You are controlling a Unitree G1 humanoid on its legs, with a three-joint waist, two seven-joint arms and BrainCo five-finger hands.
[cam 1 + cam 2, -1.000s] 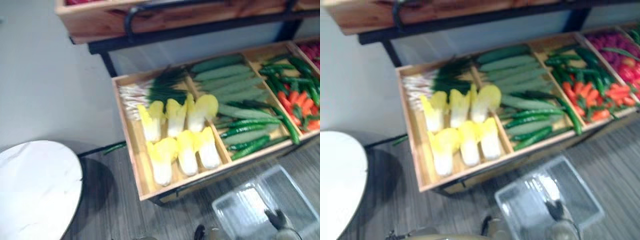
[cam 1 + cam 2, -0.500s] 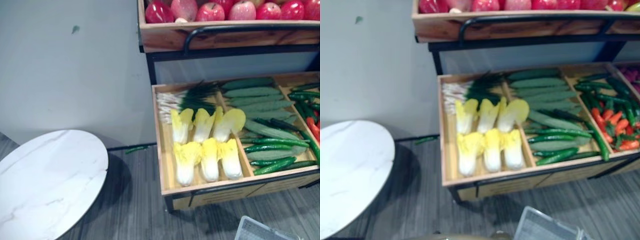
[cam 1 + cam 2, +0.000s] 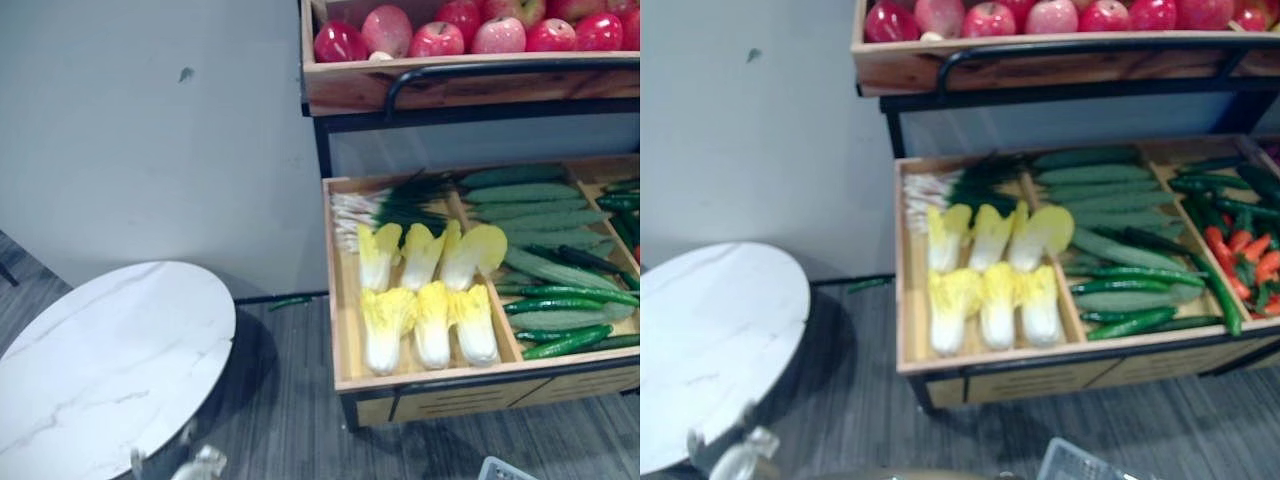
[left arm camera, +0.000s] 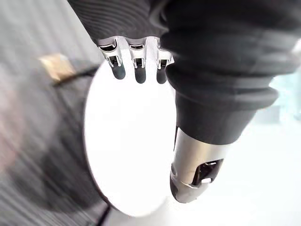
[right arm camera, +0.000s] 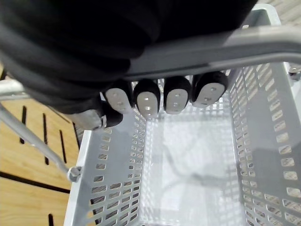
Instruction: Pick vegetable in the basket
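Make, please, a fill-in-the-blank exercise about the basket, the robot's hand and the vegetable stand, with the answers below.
1. The right hand has its fingers curled round the basket's ____.
2. Inside, the basket is ____.
3. The top shelf holds red ____.
4. The cucumbers lie to the robot's ____ of the yellow cabbages.
Missing words: handle; empty; apples; right.

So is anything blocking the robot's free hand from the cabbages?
Nothing visible. The left hand hangs by the round table; only floor lies between it and the cabbages in the open-topped crate. The right hand holds the basket handle.
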